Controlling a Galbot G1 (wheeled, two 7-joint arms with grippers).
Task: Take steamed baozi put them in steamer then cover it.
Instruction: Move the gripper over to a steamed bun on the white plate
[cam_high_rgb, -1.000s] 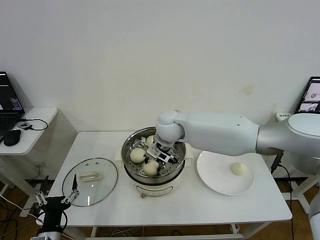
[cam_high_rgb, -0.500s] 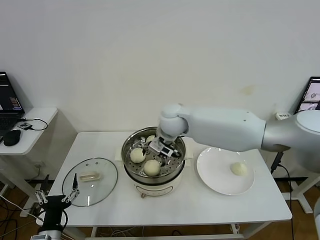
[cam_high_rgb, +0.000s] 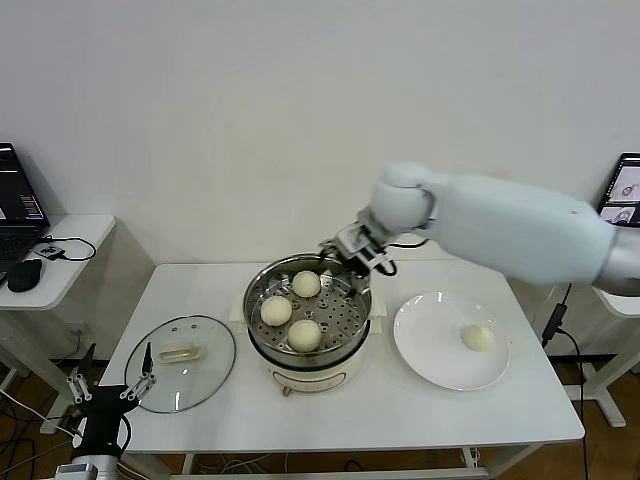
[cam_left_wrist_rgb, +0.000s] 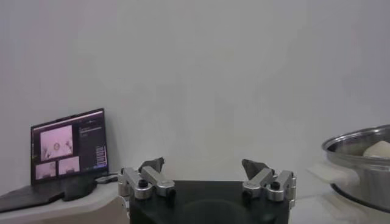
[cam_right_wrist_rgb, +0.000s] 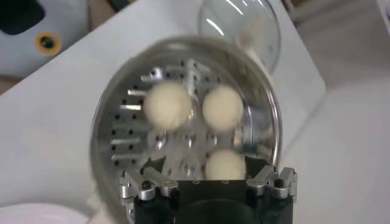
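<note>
The steamer (cam_high_rgb: 262, 345) stands mid-table with three baozi on its perforated tray: one at the back (cam_high_rgb: 306, 284), one on the left (cam_high_rgb: 276, 310) and one at the front (cam_high_rgb: 304, 334). A fourth baozi (cam_high_rgb: 479, 338) lies on the white plate (cam_high_rgb: 430, 350). My right gripper (cam_high_rgb: 353, 254) is open and empty, above the steamer's far right rim. In the right wrist view the gripper (cam_right_wrist_rgb: 206, 167) looks down on the steamer (cam_right_wrist_rgb: 100, 137) and its baozi (cam_right_wrist_rgb: 167, 105). The cover (cam_high_rgb: 205, 375) lies flat to the left of the steamer. My left gripper (cam_high_rgb: 108, 386) is open and raised at the table's front left.
A side table with a laptop (cam_high_rgb: 15, 205) and a mouse (cam_high_rgb: 22, 274) stands at the far left. A laptop (cam_high_rgb: 625, 190) stands at the far right. In the left wrist view the open gripper (cam_left_wrist_rgb: 204, 165) faces the wall, with the steamer (cam_left_wrist_rgb: 359, 167) at the edge.
My right gripper has opened wider. It has risen out of the pot and moved back and to the right. The left arm has barely moved.
</note>
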